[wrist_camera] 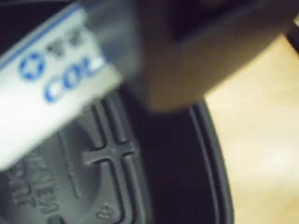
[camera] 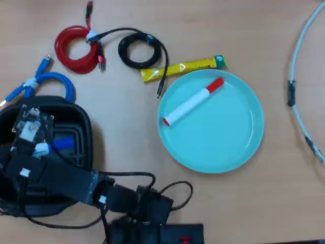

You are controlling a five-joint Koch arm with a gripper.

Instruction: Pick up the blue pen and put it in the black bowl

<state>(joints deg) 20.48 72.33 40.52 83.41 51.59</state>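
1. In the overhead view the arm is reaching from the bottom edge up over the black bowl, which is sitting at the left side of the desk.
2. The blue pen is showing beneath the arm's wrist, inside the bowl's outline, with its blue cap pointing right in that view.
3. In the wrist view the pen's white barrel with blue print is crossing the upper left, directly above the bowl's ridged floor; whether the pen is touching the floor cannot be told.
4. A blurred dark part of the fingers is lying against the barrel's right end, so the fingers appear to be gripping the pen, but I cannot tell for certain.
5. The bowl's rim is curving down the right side of the wrist view, with the pale desk beyond it.
6. A round turquoise plate is resting right of the bowl, well apart from it, and is carrying 1 white marker with a red cap.
7. Along the top, 1 red cable coil, 1 black cable coil and 1 yellow sachet are lying.
8. A blue cable is lying just above the bowl.
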